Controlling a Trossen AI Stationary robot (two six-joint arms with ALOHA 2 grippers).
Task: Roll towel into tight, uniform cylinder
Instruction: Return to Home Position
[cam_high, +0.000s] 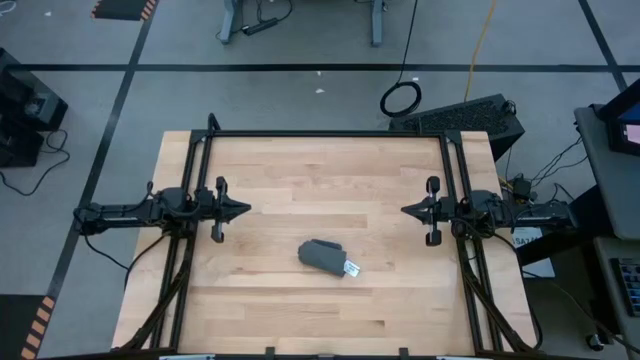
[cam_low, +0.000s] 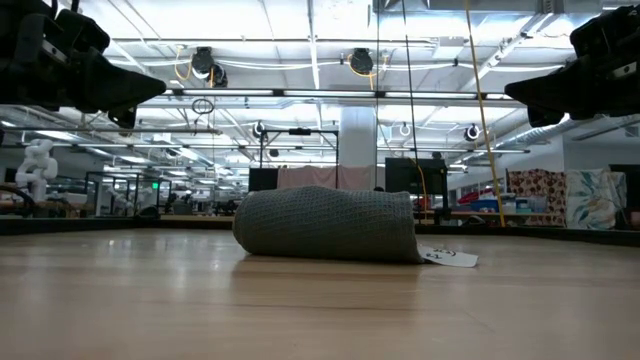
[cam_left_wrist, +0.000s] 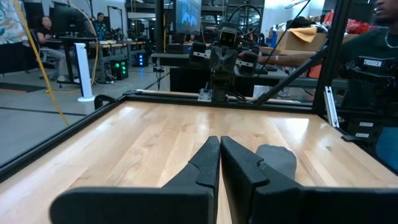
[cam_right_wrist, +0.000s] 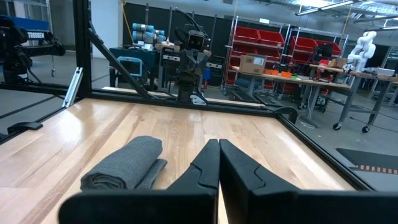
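The dark grey towel (cam_high: 322, 256) lies rolled up into a short cylinder on the wooden table, a little toward the near edge from the middle, its small white tag (cam_high: 351, 267) resting on the wood at its right end. The roll also shows in the low view (cam_low: 328, 224) and in both wrist views (cam_left_wrist: 277, 159) (cam_right_wrist: 124, 163). My left gripper (cam_high: 247, 210) hovers shut at the table's left side, pointing level toward the middle. My right gripper (cam_high: 403, 210) hovers shut at the right side, facing it. Both stand well clear of the towel.
A black metal frame (cam_high: 330, 134) runs along the table's far edge and down both sides. Bare wood lies between the two grippers and around the roll. People sit and stand in the room beyond the table in the left wrist view.
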